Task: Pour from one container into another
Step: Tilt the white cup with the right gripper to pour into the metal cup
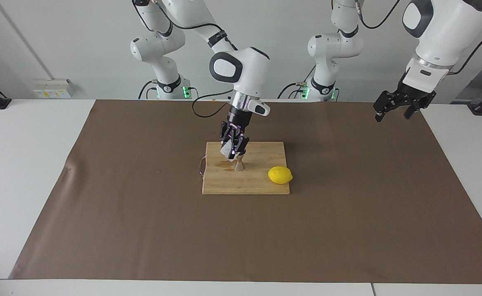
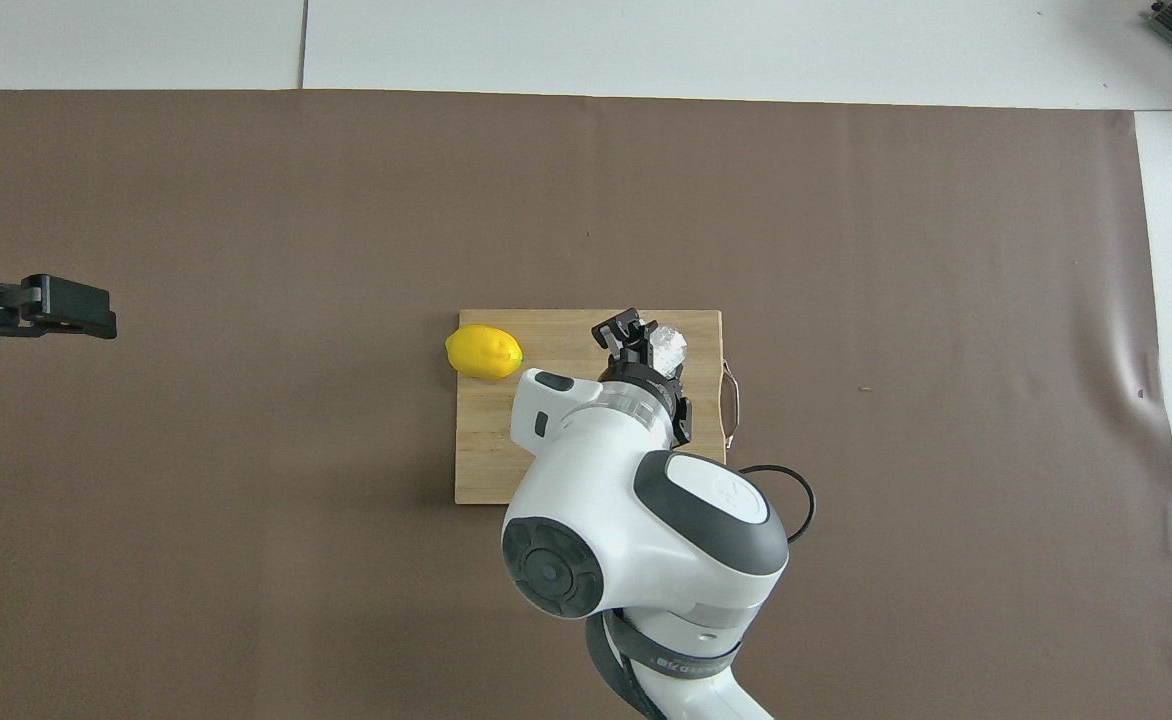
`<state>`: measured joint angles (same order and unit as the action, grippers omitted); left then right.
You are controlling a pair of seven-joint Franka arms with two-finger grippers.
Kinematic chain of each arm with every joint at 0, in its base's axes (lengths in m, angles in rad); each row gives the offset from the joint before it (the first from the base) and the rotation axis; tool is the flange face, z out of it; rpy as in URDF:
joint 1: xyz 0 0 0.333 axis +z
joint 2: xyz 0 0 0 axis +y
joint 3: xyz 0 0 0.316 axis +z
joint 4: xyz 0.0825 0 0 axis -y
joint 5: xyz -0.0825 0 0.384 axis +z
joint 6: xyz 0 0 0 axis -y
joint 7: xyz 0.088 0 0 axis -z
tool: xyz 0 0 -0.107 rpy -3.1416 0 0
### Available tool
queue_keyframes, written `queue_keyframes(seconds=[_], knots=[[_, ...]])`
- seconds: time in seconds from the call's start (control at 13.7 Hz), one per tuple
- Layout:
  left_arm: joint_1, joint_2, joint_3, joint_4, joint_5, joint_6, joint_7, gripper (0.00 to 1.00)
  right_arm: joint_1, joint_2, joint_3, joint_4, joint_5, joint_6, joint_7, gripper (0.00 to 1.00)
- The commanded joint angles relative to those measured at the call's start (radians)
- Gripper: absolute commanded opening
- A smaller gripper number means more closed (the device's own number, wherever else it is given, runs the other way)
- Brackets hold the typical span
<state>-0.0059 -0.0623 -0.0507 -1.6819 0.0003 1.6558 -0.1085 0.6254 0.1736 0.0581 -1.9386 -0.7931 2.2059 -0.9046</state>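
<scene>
My right gripper point(image 1: 231, 151) is shut on the small knobbly glass cup point(image 1: 226, 150), which it holds tilted just above the steel hourglass jigger point(image 1: 239, 165). The jigger stands upright on the wooden cutting board point(image 1: 261, 186). In the overhead view the cup point(image 2: 666, 346) shows whitish beside the right gripper point(image 2: 646, 343), and the arm hides the jigger. My left gripper point(image 1: 392, 116) hangs open and empty high over the mat at the left arm's end of the table, seen also in the overhead view point(image 2: 71, 307), where that arm waits.
A yellow lemon point(image 1: 280, 174) lies on the board's corner toward the left arm's end, also in the overhead view point(image 2: 484, 351). A darker wet patch point(image 1: 223, 164) marks the board beside the jigger. The board point(image 2: 486, 455) rests mid-table on a brown mat point(image 1: 142, 213).
</scene>
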Motion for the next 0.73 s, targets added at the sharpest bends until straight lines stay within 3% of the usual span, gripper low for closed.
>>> queue_keyframes(seconds=[0.0,0.65], knots=[[0.003,-0.024,0.0,-0.022,0.013,-0.005,0.004,1.0,-0.013,-0.019,0.012,-0.013,0.001,0.018,-0.004,0.34],[0.003,-0.024,0.0,-0.022,0.013,-0.005,0.004,1.0,-0.056,-0.028,0.013,0.012,0.208,0.037,-0.01,0.34]])
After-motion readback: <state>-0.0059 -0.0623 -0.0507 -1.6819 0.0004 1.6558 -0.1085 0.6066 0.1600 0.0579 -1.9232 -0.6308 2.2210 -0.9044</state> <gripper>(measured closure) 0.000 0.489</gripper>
